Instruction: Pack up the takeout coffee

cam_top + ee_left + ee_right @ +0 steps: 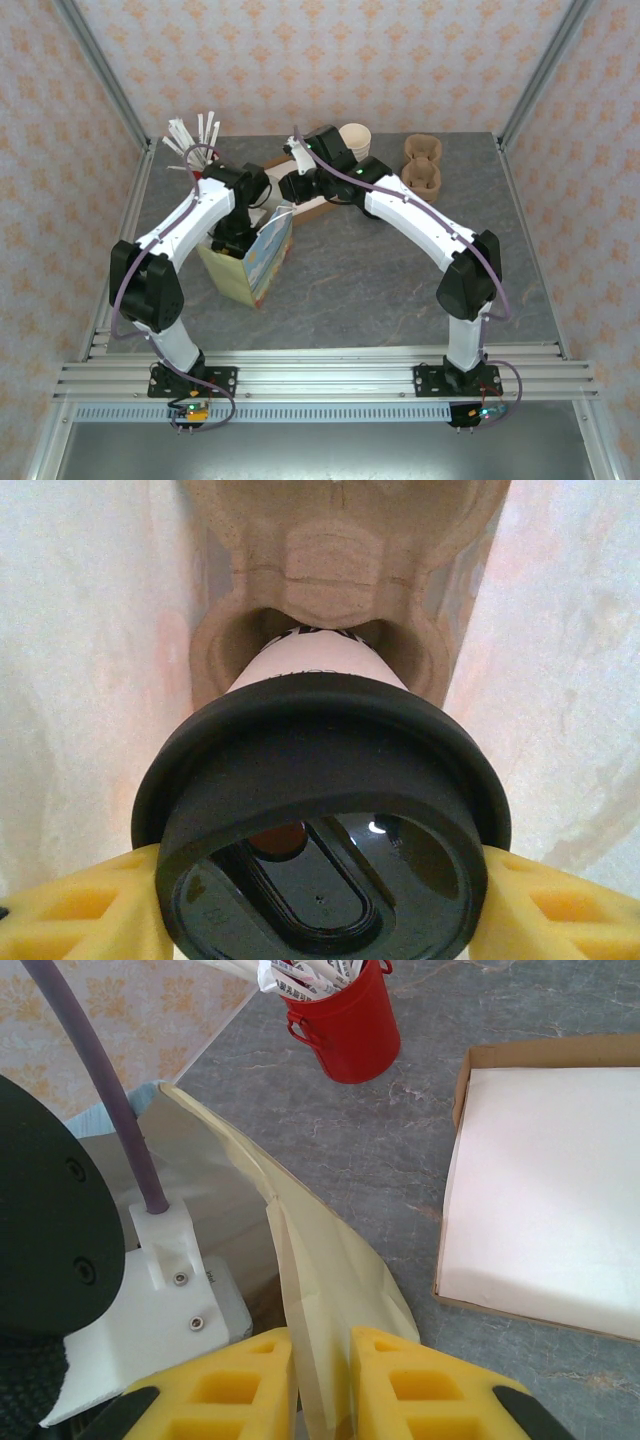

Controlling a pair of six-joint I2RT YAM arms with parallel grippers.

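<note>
Left gripper, lower centre of its wrist view: yellow fingers clamped on both sides of the takeout coffee, a cream paper cup w/ round black plastic lid, down inside the cream paper bag. Cup base seems to sit in the brown moulded-pulp carrier, upper centre. Right gripper, bottom centre, pinched on the bag's top edge.

Grey table carries paper bag, red bucket, flat box, cream cups, pulp carriers.
</note>
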